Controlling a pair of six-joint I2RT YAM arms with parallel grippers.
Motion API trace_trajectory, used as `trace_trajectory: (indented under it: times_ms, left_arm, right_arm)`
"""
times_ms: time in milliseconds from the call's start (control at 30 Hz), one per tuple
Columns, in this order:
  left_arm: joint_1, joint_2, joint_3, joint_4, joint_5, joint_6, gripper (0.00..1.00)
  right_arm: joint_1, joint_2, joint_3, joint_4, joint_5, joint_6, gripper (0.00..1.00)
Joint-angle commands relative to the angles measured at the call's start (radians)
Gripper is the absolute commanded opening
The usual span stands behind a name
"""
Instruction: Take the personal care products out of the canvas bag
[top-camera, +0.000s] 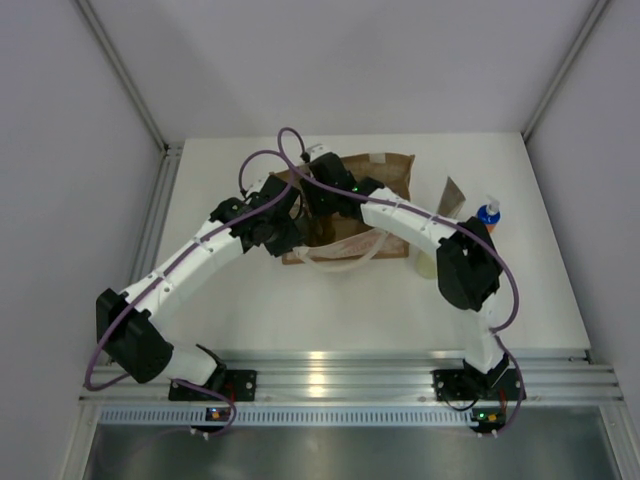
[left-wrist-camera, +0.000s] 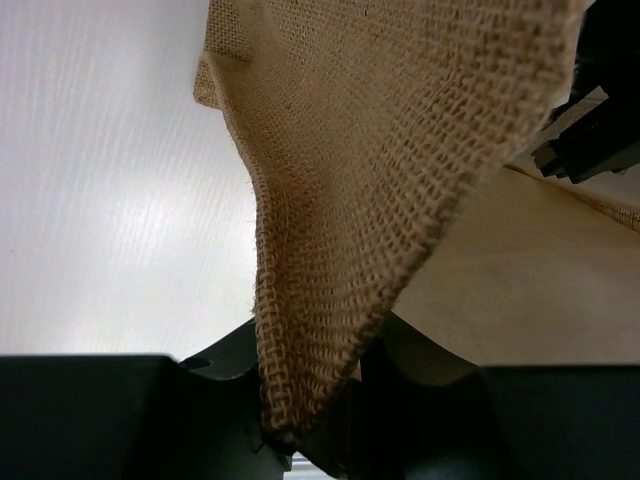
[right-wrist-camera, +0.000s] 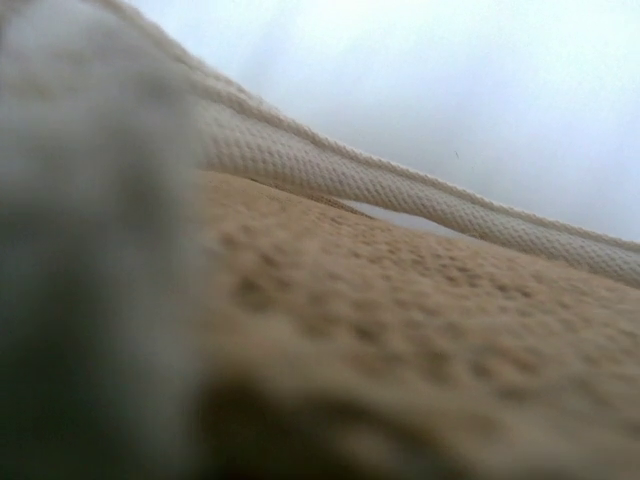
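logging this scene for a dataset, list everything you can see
brown woven canvas bag: one, tan, lying mid-table
white rope handle: one loop seen, at the bag's near edge
flat grey-brown sachet: one, right of the bag
orange-blue bottle: one, right of the sachet
pale-yellow bottle: one, near-right of the bag, partly hidden
white table: one
left gripper: black, part open at the bag's edge
right gripper: black, over the bag, jaws unseen

Bright, even light, with glare on the front rail (top-camera: 320, 358). In the right wrist view the canvas bag (right-wrist-camera: 420, 360) is badly out of focus.
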Motion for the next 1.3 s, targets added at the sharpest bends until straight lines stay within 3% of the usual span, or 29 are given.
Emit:
trace_trajectory:
  times_ms: [0,433,1000,1267]
  left_arm:
    - [0.003,-0.028,0.041,-0.010,-0.007,0.009,0.32]
    - [0.005,-0.024,0.042,-0.009,-0.004,0.003,0.32]
    - [0.005,-0.030,0.033,-0.009,-0.002,0.001,0.32]
    - [0.005,-0.025,0.037,-0.009,0.007,0.003,0.32]
  right_arm:
    - [-0.006,-0.102,0.002,-0.001,0.066,-0.034,0.00]
    - [-0.070,-0.336,0.071,-0.079,0.083,-0.085,0.00]
    - [-0.127,-0.617,0.229,-0.372,0.069,-0.091,0.00]
    - [-0.176,-0.744,0.228,-0.463,0.184,-0.096,0.00]
